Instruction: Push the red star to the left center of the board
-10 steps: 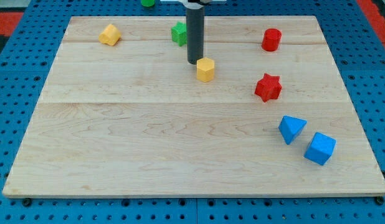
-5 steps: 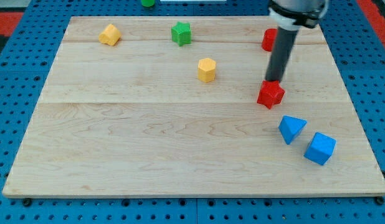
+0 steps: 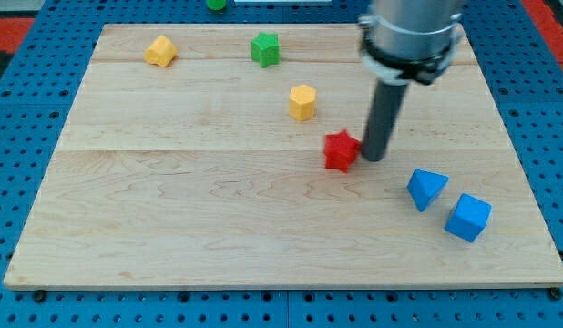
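The red star lies on the wooden board, a little right of the board's middle. My tip stands on the board touching the star's right side. The rod rises from there toward the view's top, and its wide grey housing hides the red cylinder seen earlier near the top right.
A yellow hexagonal block sits up and left of the star. A green star and a yellow block lie near the top edge. A blue triangular block and a blue cube lie at the lower right.
My tip went from beside the yellow hexagon to the red star's top, then to its right side. The star has slid left and slightly down.
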Action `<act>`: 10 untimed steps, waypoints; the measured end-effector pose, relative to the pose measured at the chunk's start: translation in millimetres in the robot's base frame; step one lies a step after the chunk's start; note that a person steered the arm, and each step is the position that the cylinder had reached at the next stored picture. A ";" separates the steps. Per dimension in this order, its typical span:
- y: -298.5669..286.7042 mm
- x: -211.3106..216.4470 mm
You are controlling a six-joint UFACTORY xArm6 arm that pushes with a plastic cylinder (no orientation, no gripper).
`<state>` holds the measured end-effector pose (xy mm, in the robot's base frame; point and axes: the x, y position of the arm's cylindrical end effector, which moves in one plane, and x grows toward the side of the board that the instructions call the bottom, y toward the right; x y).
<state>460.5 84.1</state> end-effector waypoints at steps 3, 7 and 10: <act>-126.1 -41.7; -208.3 -87.1; -240.7 -56.7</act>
